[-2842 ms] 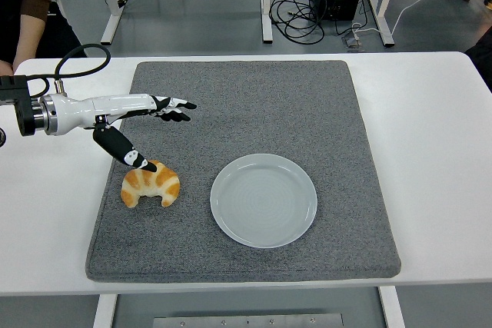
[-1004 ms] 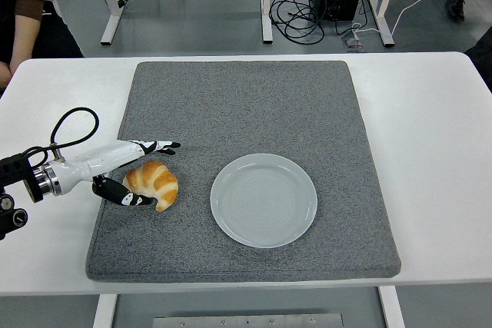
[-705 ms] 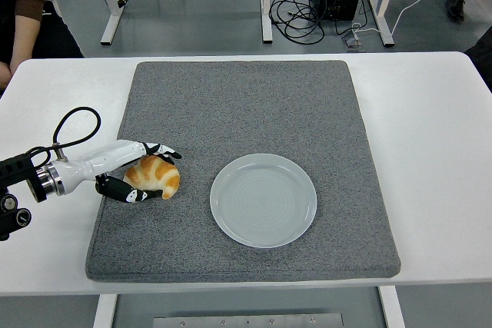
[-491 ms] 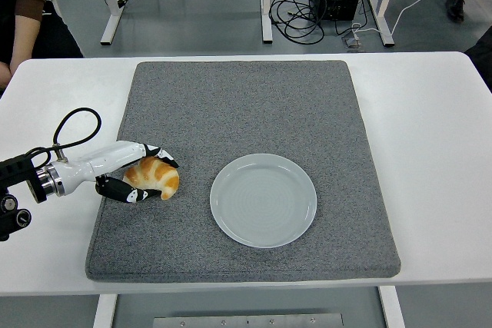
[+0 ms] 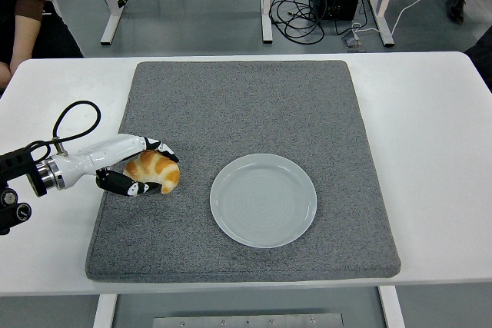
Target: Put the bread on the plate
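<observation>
Grey mat [image 5: 246, 105], left robot hand [image 5: 138, 167] now tighter around the bread [image 5: 154, 170], plate [image 5: 264, 200] still empty.

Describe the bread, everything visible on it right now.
The bread is a croissant-shaped roll, golden brown with paler ridges, crust looking glossy. It sits at the left of the grey mat, left of the plate and apart from it. The left hand is closed around it, fingers over its far side and thumb under its near side.
</observation>
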You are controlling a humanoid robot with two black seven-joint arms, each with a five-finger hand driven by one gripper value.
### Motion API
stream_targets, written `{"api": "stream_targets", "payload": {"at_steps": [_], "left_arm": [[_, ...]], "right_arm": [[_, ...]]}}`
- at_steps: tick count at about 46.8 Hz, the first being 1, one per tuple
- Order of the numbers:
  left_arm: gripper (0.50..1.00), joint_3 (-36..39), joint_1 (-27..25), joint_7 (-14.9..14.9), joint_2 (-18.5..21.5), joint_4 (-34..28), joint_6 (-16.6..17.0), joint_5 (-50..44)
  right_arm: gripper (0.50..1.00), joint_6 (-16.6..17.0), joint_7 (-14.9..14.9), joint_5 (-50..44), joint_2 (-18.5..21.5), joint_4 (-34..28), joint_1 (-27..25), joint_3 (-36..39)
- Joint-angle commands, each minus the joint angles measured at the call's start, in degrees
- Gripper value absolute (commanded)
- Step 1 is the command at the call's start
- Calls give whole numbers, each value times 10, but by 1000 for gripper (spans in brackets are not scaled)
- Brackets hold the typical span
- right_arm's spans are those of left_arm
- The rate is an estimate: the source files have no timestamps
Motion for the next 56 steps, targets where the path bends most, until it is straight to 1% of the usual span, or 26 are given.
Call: {"api": "stream_targets", "payload": {"at_steps": [1, 17, 32, 39, 46, 49, 56], "left_arm": [[500, 3, 0, 0, 0, -1, -2, 0], [500, 3, -4, 0, 0, 0, -2, 3], [500, 6, -35, 0, 3, -1, -2, 10], [500, 11, -67, 0, 1, -2, -5, 11], [500, 39, -107, 0, -3, -2, -11, 11], [500, 46, -124, 0, -13, -2, -13, 11], [500, 47, -156, 0, -20, -2, -35, 11]], "right_arm": [[1000, 0, 0, 0, 0, 0, 0, 0], [1000, 0, 0, 0, 0, 0, 0, 0], [1000, 0, 0, 0, 0, 0, 0, 0], [1000, 0, 0, 0, 0, -1, 0, -1], [1000, 0, 0, 0, 0, -1, 0, -1], [1000, 0, 0, 0, 0, -1, 0, -1], [1000, 0, 0, 0, 0, -1, 0, -1]]}}
